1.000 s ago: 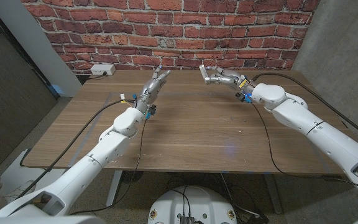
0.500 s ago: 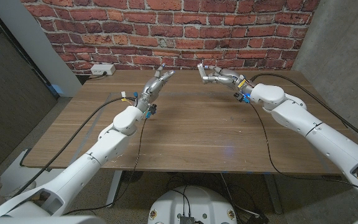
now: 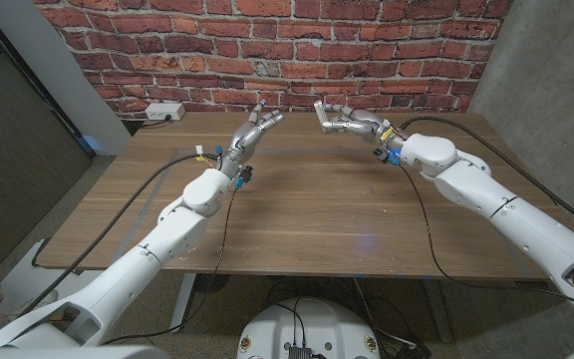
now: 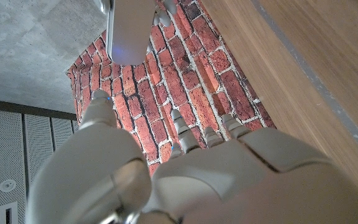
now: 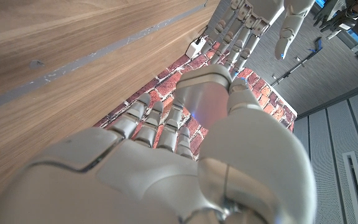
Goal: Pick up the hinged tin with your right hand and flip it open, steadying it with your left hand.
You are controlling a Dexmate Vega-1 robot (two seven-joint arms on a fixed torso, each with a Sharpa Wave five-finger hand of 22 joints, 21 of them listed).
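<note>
over the last second the left hand (image 3: 253, 132) had crept a little toward the right hand (image 3: 346, 122), narrowing the gap at the far middle of the table (image 3: 307, 214). the right hand's fingers were curled around the tin (image 5: 204, 98), a small silvery case. the left hand's fingers were spread and empty. judged: steadying was about to begin.

— What does the hinged tin (image 5: 202, 102) look like?
— Plain silvery metal, flat, with rounded corners and a faint blue glint.
— Where is it?
— Pinched between the right hand's (image 5: 166, 168) thumb and fingers, held above the table. The left hand (image 3: 252, 132) is near but apart from it.
— Is it open?
— I can't tell.
</note>
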